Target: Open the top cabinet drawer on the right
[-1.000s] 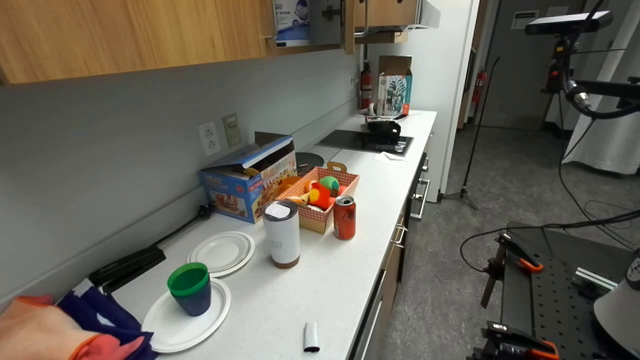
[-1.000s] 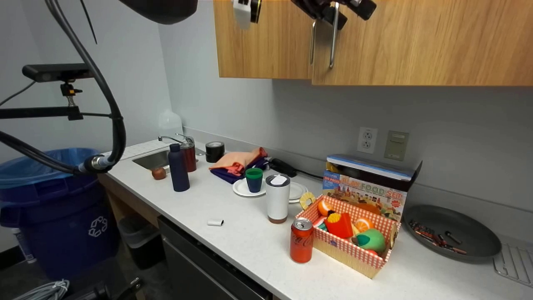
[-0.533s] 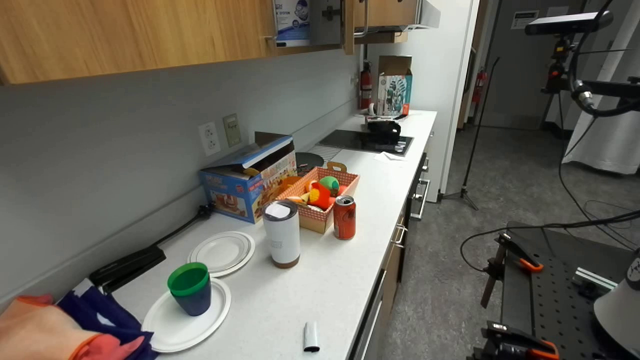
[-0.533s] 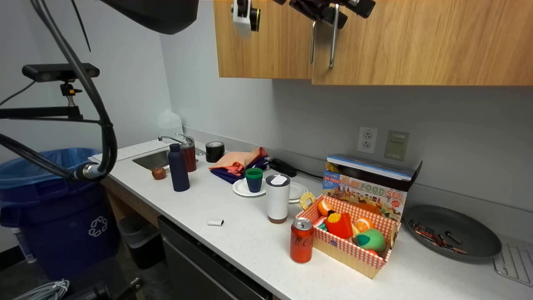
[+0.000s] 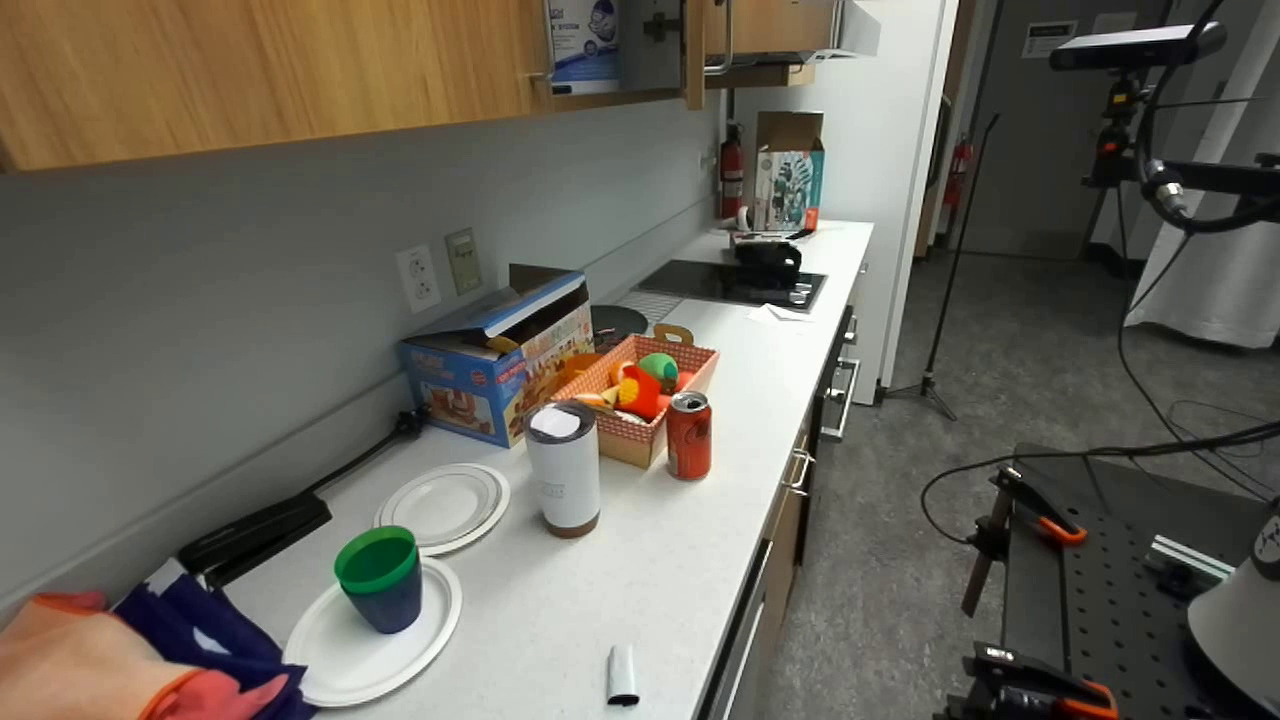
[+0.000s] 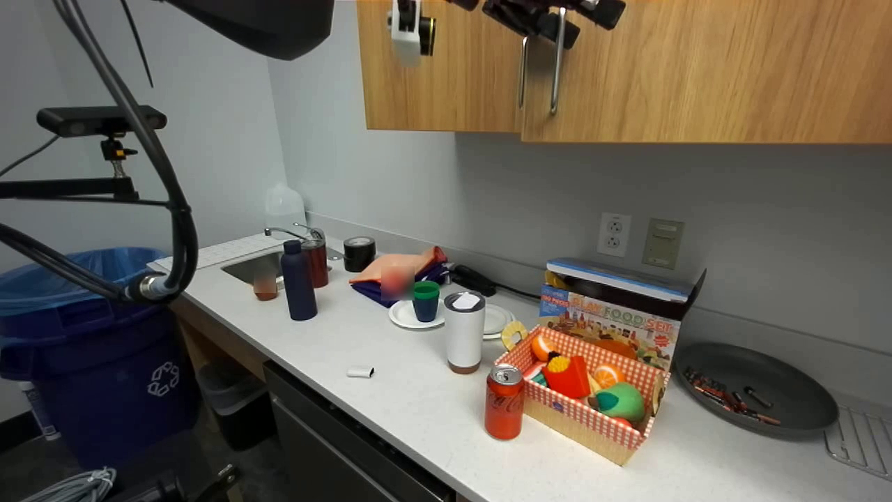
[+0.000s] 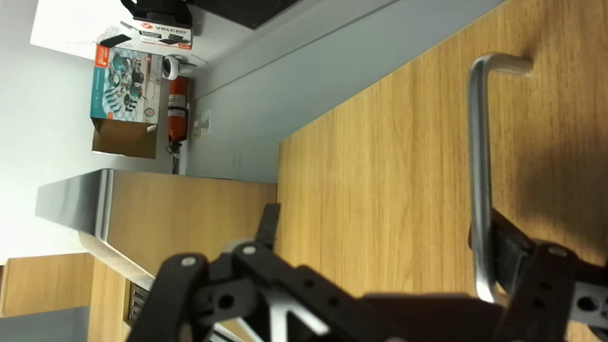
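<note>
The top cabinet drawer is a honey-coloured wooden wall-cabinet door, seen in an exterior view (image 6: 704, 70) and the wrist view (image 7: 361, 180). It stands partly open; its edge shows in an exterior view (image 5: 695, 55), with a blue-and-white package (image 5: 585, 50) on the shelf behind. Its silver bar handle (image 6: 558, 70) also shows in the wrist view (image 7: 479, 156). My gripper (image 6: 587, 22) is open, its jaws wide apart. In the wrist view, my gripper (image 7: 377, 225) has one finger (image 7: 508, 247) behind the bar, between bar and door; the opposite finger (image 7: 269, 221) is clear of the handle.
The neighbouring wooden door (image 6: 446, 90) with its own handle (image 6: 523, 73) is beside it. Below, the counter (image 6: 411, 425) holds a white tumbler (image 6: 465, 335), a red can (image 6: 504, 404), a food basket (image 6: 578, 425) and a pan (image 6: 780, 376). A range hood (image 7: 71, 199) lies beyond the door.
The arm's black link came lower and its cable swung left, then stayed nearly still. The door and handle shifted very slightly left in both exterior views. The finger remains behind the handle.
</note>
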You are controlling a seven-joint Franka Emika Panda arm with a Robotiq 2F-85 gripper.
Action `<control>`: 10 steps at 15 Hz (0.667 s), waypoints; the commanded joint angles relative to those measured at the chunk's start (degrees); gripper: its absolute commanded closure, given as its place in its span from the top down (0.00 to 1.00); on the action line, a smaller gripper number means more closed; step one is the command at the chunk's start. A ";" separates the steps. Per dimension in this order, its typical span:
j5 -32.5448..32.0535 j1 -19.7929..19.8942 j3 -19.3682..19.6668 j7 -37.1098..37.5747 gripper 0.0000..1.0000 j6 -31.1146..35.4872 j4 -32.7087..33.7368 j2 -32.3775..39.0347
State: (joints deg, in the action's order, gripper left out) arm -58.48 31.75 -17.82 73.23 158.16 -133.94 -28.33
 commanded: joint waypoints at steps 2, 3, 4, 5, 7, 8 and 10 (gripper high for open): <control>-10.75 5.27 -3.75 9.83 1.00 -0.42 -3.68 -3.44; -13.06 5.85 -3.78 12.12 1.00 -0.63 -4.77 -3.96; -14.47 5.94 -3.67 13.83 1.00 -1.08 -5.65 -4.40; -15.10 5.67 -3.00 15.01 1.00 -1.00 -7.05 -5.15; -14.03 4.23 -1.19 14.23 1.00 -0.46 -9.61 -6.34; -14.35 4.66 -1.20 14.52 1.00 -1.58 -10.48 -7.45; -13.87 4.59 0.76 13.98 1.00 0.02 -12.48 -8.88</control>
State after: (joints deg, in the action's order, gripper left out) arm -71.94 35.34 -18.97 88.36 161.38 -137.02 -31.38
